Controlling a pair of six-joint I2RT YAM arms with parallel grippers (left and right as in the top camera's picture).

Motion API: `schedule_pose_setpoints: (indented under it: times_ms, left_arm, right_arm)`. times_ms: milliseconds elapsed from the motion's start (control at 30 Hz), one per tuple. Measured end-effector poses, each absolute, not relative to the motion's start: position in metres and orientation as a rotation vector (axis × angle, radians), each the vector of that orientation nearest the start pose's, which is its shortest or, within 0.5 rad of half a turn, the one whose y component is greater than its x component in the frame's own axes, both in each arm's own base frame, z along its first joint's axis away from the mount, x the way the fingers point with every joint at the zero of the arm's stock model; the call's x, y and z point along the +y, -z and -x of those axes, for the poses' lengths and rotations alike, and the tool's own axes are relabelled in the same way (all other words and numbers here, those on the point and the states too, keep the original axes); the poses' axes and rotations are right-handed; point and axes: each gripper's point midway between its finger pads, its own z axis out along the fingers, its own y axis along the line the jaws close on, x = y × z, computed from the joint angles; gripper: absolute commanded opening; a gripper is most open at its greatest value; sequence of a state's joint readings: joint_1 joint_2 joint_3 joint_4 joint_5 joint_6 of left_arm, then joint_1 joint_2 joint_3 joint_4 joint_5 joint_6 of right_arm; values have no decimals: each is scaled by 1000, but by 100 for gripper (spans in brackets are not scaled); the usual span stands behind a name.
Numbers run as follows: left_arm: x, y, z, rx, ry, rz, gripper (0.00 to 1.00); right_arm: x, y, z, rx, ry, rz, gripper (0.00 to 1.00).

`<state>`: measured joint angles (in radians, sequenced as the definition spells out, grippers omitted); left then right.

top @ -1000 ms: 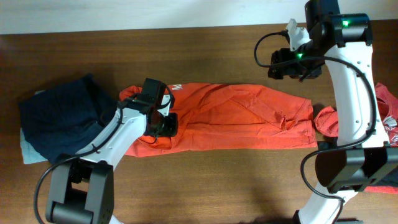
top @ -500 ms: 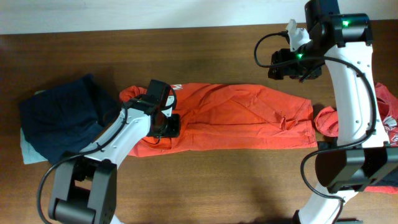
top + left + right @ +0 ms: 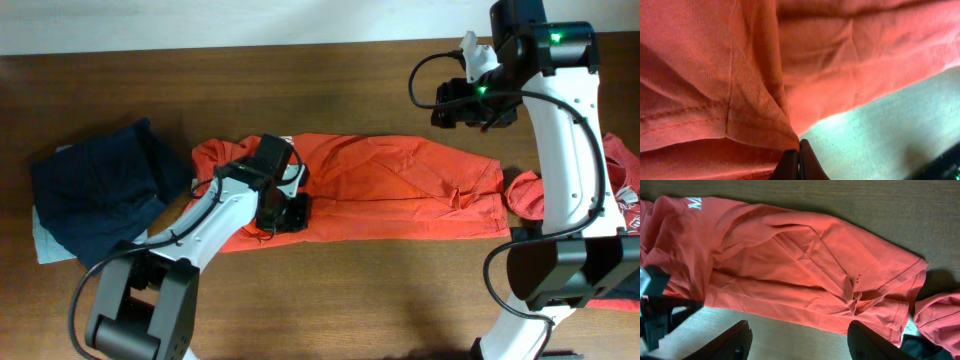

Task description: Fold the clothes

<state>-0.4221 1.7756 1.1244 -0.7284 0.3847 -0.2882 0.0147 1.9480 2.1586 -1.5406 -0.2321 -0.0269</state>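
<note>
Work surface: the brown wooden table (image 3: 330,300) carries all the garments.
Left gripper: the left gripper (image 3: 285,213) (image 3: 799,152) sits low on the near long edge of the shirt, towards its left end. Its jaws are pressed fully together, pinching a stitched hem fold of the orange-red fabric between the tips.
Task garment: the orange-red short-sleeved fabric T-shirt (image 3: 400,190) (image 3: 815,65) (image 3: 790,265) lies at mid-table as a long band running left to right. It is wrinkled, with a sleeve hem at its right end.
Lettering: the white printed lettering (image 3: 285,140) (image 3: 694,202) shows at the far left corner of the shirt.
Left pile: the dark navy fabric garment (image 3: 90,190) lies rumpled just beside the shirt's left end. It rests on the pale grey-green fabric piece (image 3: 45,240), which shows at the near left corner.
Right pile: the second orange-red fabric garment (image 3: 620,190) (image 3: 940,320) lies bunched at the right table edge, near the shirt's right end.
Right gripper: the right gripper (image 3: 470,100) (image 3: 797,327) hangs above the far side of the table, clear of the fabric. Its jaws are spread wide with nothing between them.
</note>
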Motion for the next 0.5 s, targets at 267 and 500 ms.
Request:
schedule_pose_setpoints:
  times_ms: [267,500]
  left_arm:
    - [-207,-42,-278,3063,673,-279,46]
    - [-194,-57,-286,3089,520,-264,45]
  right_arm:
    - [45,-235,-401,2880,-334,101,66]
    - [45,-234,-401,2880,-334,100,66]
